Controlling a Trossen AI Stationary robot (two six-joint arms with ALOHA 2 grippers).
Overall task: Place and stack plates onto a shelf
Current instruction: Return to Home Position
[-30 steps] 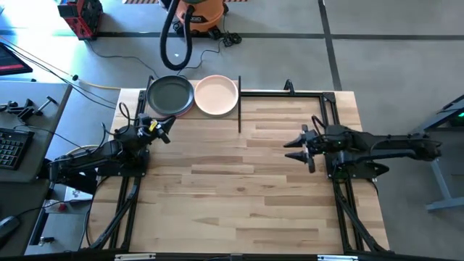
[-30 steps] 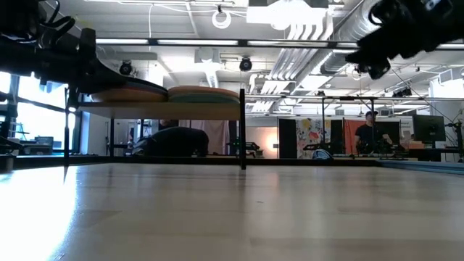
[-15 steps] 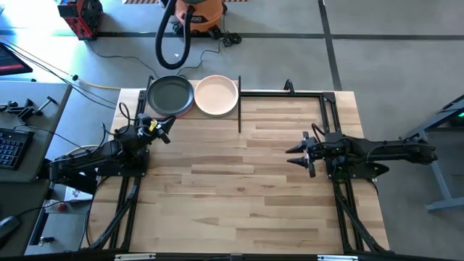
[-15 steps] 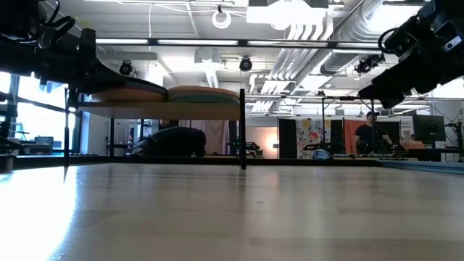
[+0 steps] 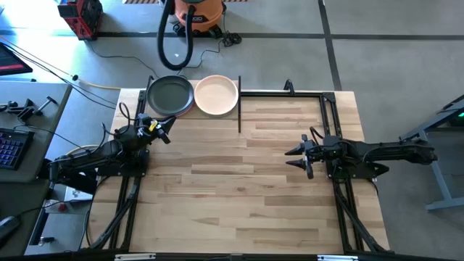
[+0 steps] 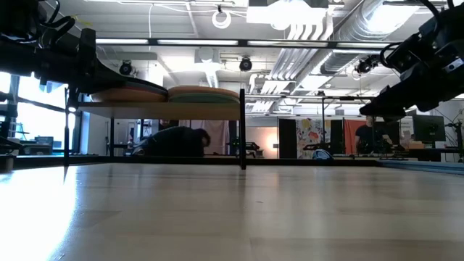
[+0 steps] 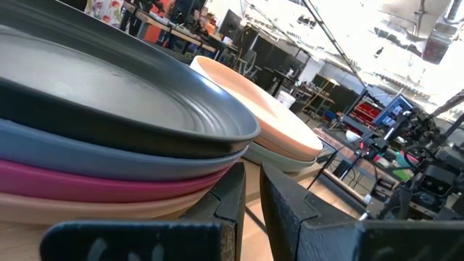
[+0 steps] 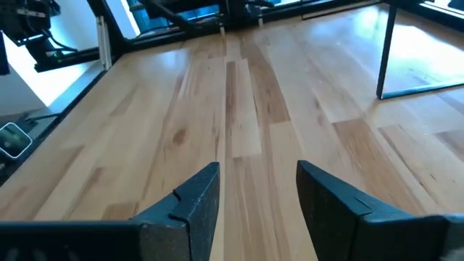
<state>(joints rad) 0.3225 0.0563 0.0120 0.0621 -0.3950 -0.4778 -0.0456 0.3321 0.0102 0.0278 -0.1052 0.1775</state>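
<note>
Sitting stacked on shelf (image 6: 159,109) upper left, plates (image 5: 170,95), left end effector (image 5: 163,130) narrow alongside, right end effector (image 5: 290,159) wide above desk (image 5: 239,188).

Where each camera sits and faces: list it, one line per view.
High view: overhead, facing straight down; left gripper by the shelf, right gripper over tabletop.
Low view: table height, facing the shelf; right gripper upper right.
Left wrist view: facing the dark plate past its gripper.
Right wrist view: facing tabletop past open fingers.
High and left wrist share the dark plate.
</note>
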